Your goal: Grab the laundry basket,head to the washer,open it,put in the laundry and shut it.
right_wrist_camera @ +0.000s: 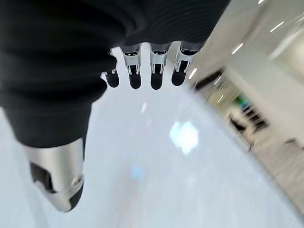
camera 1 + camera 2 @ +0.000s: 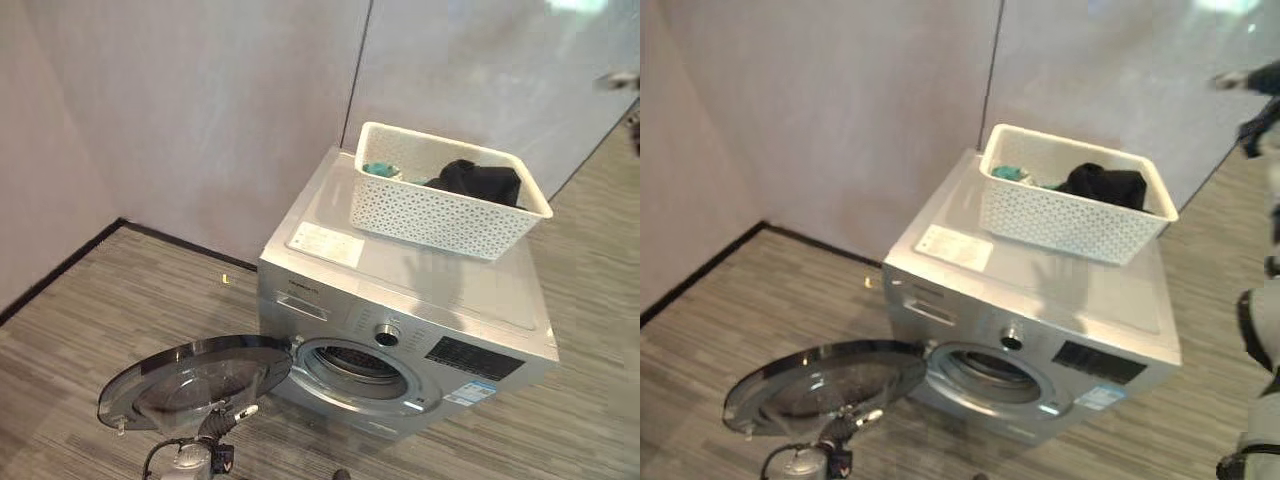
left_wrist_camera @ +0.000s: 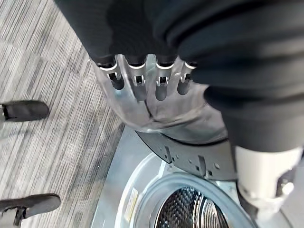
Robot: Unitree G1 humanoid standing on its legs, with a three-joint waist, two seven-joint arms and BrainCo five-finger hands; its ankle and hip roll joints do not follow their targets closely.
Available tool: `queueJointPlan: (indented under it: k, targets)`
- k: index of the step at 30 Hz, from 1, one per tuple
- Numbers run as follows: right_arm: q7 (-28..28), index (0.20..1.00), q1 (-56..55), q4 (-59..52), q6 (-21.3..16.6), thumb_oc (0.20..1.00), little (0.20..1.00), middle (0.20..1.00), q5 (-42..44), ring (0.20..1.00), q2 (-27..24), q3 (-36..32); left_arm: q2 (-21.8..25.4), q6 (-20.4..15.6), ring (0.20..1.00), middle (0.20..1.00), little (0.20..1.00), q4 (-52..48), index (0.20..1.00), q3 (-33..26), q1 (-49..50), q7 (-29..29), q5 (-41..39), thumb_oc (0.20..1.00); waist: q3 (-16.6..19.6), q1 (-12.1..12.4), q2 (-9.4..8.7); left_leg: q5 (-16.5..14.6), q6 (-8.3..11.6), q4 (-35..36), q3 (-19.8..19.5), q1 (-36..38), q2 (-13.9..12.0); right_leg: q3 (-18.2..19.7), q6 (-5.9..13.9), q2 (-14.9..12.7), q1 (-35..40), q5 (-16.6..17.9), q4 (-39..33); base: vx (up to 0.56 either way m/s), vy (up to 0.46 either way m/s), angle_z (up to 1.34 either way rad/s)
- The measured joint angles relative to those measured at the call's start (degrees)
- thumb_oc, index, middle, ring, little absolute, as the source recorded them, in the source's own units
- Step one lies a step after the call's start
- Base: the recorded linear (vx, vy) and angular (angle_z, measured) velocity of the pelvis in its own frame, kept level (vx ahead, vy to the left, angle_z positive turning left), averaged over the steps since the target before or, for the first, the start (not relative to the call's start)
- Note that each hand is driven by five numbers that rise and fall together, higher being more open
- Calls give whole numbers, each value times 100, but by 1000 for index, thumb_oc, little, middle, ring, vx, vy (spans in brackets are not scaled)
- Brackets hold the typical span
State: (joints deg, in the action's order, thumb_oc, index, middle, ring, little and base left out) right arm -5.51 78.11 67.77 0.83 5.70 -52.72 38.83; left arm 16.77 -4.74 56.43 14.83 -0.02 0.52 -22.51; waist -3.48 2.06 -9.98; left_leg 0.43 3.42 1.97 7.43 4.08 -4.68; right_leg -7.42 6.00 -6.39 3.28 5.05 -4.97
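Note:
The silver washer [image 2: 420,290] stands against the wall with its round glass door [image 2: 190,380] swung wide to the left, leaving the drum opening [image 2: 358,368] and the metal drum [image 3: 190,211] exposed. On the washer's top sits the white perforated laundry basket [image 2: 440,210], holding a dark garment [image 2: 480,180] and a teal item [image 2: 380,169]. My left hand [image 2: 222,425] is low at the door's near edge, and its straight fingers [image 3: 137,78] reach over the glass, open. My right hand [image 2: 1240,78] is raised high at the far right, away from the basket, with its fingers [image 1: 156,71] straight and holding nothing.
A pale wall [image 2: 200,110] runs behind the washer and along the left, meeting the grey striped floor [image 2: 120,300] at a dark skirting. Open floor lies left of the washer and in front of it.

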Motion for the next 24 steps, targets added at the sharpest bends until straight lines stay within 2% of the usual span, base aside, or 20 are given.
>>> queueJointPlan:
  k: [1,2,7,12,16,24]
  targets:
    - [308,1000,-143,200,47,1000,1000,1000,-230,1000,137,369,13,7,1000,1000,1000,104,1000,-10,-33,-43,0,1000,9,43,-62,-1,2,-52,-97,-124,-1,-113,-8,-2,-31,-3,-2,18,-44,45]
    - [524,1000,-212,337,133,1000,1000,1000,-348,1000,159,454,23,8,1000,1000,1000,97,1000,5,-1,-82,-2,1000,-9,152,-51,2,4,-72,-176,-207,9,-160,-11,-2,-66,-4,0,23,-41,41]
    - [836,1000,-452,846,235,1000,1000,1000,-888,1000,256,379,60,72,1000,1000,1000,97,1000,4,129,-149,-2,1000,-79,183,20,2,5,-64,-219,-219,-2,-235,-19,13,-63,2,1,18,-37,6]
    - [863,1000,-612,1234,365,1000,1000,1000,-1113,1000,189,55,85,121,1000,1000,1000,96,1000,-54,146,-190,-7,1000,-185,84,111,4,8,-60,-227,-220,-13,-239,-21,14,-66,-2,-1,18,-29,-1]
    - [937,1000,-742,1244,400,1000,1000,1000,-1113,1000,-151,37,124,124,1000,1000,1000,95,1000,-124,213,-197,-9,1000,-249,59,180,45,63,3,-278,-229,-58,-284,-62,60,-82,-31,-2,10,-43,4]
    - [934,1000,-807,1263,401,1000,1000,1000,-1108,1000,-305,-12,99,126,1000,1000,1000,94,1000,-143,244,-191,-233,1000,-315,51,276,91,96,25,-414,-374,-100,-421,-94,107,-161,-34,-2,24,-47,8]
